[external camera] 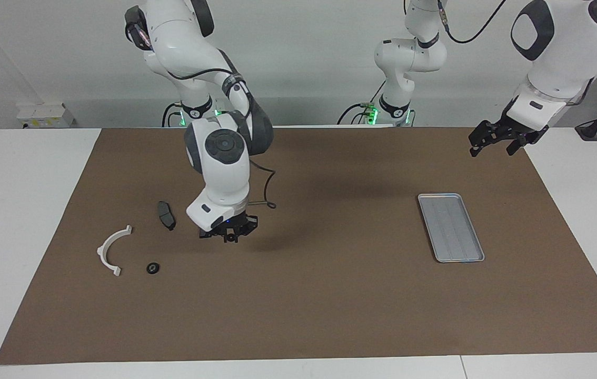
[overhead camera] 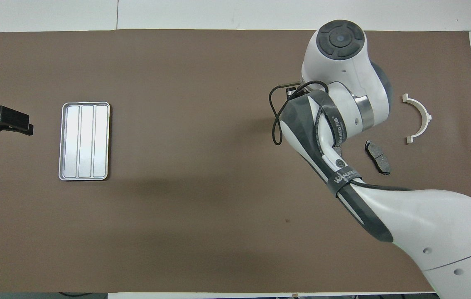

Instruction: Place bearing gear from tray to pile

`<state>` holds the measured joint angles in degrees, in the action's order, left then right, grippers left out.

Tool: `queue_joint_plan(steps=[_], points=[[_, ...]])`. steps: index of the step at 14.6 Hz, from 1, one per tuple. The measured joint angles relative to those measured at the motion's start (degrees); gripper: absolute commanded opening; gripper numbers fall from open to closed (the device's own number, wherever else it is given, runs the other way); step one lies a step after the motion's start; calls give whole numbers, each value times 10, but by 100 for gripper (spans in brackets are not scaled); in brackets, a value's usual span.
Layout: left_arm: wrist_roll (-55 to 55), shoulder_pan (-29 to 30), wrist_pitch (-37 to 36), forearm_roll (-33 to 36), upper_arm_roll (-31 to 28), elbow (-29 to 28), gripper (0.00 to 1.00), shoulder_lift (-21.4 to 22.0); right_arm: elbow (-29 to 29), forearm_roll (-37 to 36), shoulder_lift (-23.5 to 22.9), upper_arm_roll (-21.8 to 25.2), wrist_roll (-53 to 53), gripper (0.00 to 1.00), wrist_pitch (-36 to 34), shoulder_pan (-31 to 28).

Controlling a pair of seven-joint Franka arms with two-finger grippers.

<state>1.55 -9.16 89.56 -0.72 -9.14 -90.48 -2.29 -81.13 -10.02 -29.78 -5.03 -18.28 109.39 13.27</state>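
Observation:
The silver tray (external camera: 451, 227) (overhead camera: 84, 141) lies empty toward the left arm's end of the mat. At the other end is the pile: a white half-ring bracket (external camera: 111, 250) (overhead camera: 420, 118), a dark brake pad (external camera: 166, 215) (overhead camera: 377, 157) and a small black ring (external camera: 153, 268). My right gripper (external camera: 230, 235) hangs low at the pile's tray-side edge. It is shut, with a small dark part at its fingertips that looks like the bearing gear. The hand hides the spot beside the pad. My left gripper (external camera: 492, 146) (overhead camera: 23, 124) waits open, raised off the tray's end.
A brown mat (external camera: 330, 305) covers the table, with white table margins at both ends. The right arm's wrist and forearm (overhead camera: 343, 83) cover part of the pile in the overhead view. A cable loop (external camera: 267, 197) hangs by the right wrist.

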Motion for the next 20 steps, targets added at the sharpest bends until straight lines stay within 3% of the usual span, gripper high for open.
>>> queue_joint_plan(steps=[4, 8, 13, 20], points=[[0, 1, 0, 0, -1, 0, 100, 1, -27, 3, 1, -1, 70, 0, 37, -38], [0, 8, 0, 0, -1, 0, 100, 1, -98, 3, 14, -1, 124, 0, 127, -72], [0, 25, 0, 0, -3, 0, 100, 6, -149, 23, 23, -1, 153, 0, 177, -100], [0, 46, -2, 0, -5, -35, 100, 64, -185, 29, 21, -1, 165, 0, 232, -111]])
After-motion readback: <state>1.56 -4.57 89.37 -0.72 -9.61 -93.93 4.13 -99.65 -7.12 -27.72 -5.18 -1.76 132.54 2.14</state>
